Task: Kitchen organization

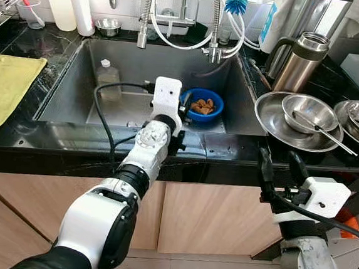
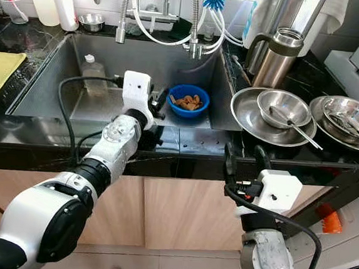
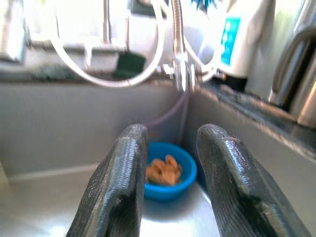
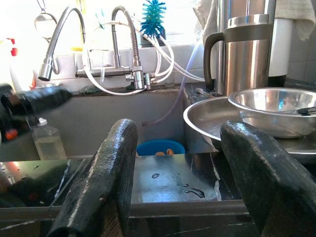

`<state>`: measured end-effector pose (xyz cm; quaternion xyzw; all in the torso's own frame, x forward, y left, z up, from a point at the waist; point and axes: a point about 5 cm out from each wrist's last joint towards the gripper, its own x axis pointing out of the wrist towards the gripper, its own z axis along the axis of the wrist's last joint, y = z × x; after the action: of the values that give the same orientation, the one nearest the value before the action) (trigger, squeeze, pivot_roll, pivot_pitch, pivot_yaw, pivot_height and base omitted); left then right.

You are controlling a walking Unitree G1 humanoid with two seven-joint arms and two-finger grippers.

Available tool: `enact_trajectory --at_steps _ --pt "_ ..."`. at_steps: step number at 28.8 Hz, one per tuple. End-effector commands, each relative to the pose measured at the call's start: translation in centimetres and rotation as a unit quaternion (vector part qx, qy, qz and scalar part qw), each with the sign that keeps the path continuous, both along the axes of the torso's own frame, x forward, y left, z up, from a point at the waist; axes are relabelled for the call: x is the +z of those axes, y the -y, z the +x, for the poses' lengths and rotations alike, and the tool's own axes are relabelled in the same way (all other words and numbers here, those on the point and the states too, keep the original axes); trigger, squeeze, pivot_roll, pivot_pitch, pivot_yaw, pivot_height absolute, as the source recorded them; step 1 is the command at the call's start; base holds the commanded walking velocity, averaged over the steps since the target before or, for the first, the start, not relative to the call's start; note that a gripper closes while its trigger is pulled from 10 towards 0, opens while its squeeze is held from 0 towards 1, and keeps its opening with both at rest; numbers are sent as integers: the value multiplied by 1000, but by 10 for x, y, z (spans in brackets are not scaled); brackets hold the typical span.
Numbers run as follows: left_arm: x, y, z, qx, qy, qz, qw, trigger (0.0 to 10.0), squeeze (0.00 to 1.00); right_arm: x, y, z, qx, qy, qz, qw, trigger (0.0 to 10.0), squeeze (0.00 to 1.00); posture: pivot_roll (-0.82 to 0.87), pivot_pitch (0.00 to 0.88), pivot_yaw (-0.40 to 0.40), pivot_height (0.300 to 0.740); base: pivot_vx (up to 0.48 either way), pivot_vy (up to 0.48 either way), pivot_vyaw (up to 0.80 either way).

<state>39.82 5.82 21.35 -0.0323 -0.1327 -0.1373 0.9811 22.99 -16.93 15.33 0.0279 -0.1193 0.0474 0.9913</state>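
Early stage, nothing is gripped. Left end effector (image 1: 183, 107), fingers apart, is aimed at blue bowl (image 1: 202, 105) in sink (image 1: 68, 81), frame center. Right end effector (image 1: 282, 170), fingers apart, is held below bench (image 1: 37, 40).

Bowl (image 1: 203, 105) in sink (image 1: 71, 81); bottle (image 1: 109, 79) to its left, plates (image 1: 274, 127) right.

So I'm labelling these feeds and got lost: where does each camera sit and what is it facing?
Left eye, right eye: head stereo pair, looking down at the sink; both arms show.
Left wrist: on the left arm, along the open left gripper toward the blue bowl.
Right wrist: on the right arm, along the open right gripper, at counter height facing the sink.
Shared: all four show the blue bowl.
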Motion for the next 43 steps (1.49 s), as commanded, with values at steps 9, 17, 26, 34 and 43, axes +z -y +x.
enact_trajectory --at_steps 9,17,26,34,43 --pt "33 -54 -1 32 123 62 990 10000 0 4 5 6 -20 5 -11 1000 10000 0 49 77 -9 740 0 0 0" --pt "24 -99 -15 67 137 91 984 10000 0 4 7 5 -34 11 -12 999 10000 0 52 48 -3 740 0 0 0" --pt "21 -113 -42 87 146 97 981 10000 0 7 14 -1 -54 17 -18 998 10000 0 39 16 4 740 0 0 0" --pt "-12 -115 -69 103 105 127 981 10000 0 5 13 -3 -65 15 -16 998 10000 0 42 2 7 740 0 0 0" --pt "-38 -102 -74 86 83 138 983 10000 0 4 16 -3 -80 15 -15 997 10000 0 33 23 9 740 0 0 0"
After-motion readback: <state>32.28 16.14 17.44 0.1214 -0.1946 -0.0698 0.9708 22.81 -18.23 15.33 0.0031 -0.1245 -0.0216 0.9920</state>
